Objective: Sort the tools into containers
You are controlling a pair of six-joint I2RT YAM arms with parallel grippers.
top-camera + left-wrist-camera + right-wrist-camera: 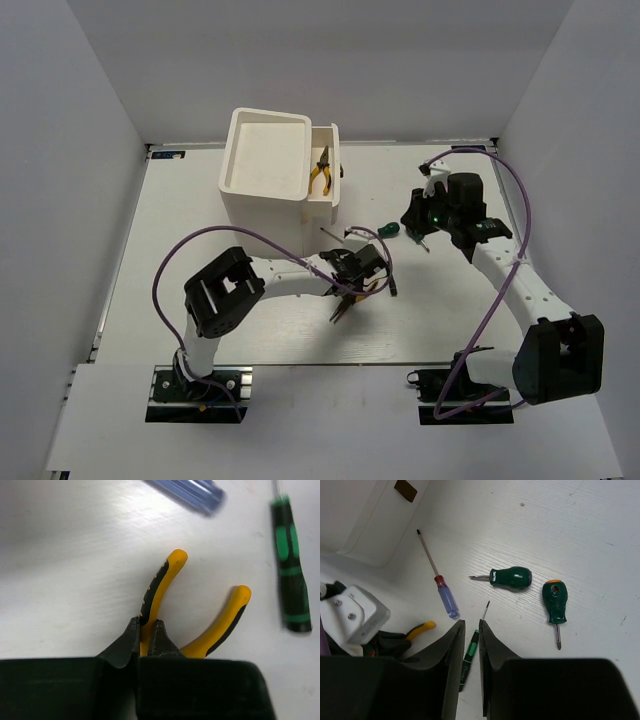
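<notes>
My left gripper [146, 630] is shut on one yellow-and-black handle of the pliers [162, 585]; the other handle [227, 617] splays out to the right. From above, these pliers [343, 305] hang at the left gripper [352, 283] near the table's middle. A second pair of pliers [322, 170] lies in the narrow side compartment of the tall white box [262, 190]. My right gripper [470, 630] hovers slightly open and holds nothing, above a thin green-black screwdriver [469, 655]. A blue-purple screwdriver [445, 597] and two stubby green screwdrivers [512, 577] [555, 602] lie beyond it.
The box's corner [360, 515] with a dark knob [406, 489] fills the upper left of the right wrist view. White walls enclose the table. The right arm [500, 270] reaches in from the right, and the left arm's purple cable [200, 240] loops to the left.
</notes>
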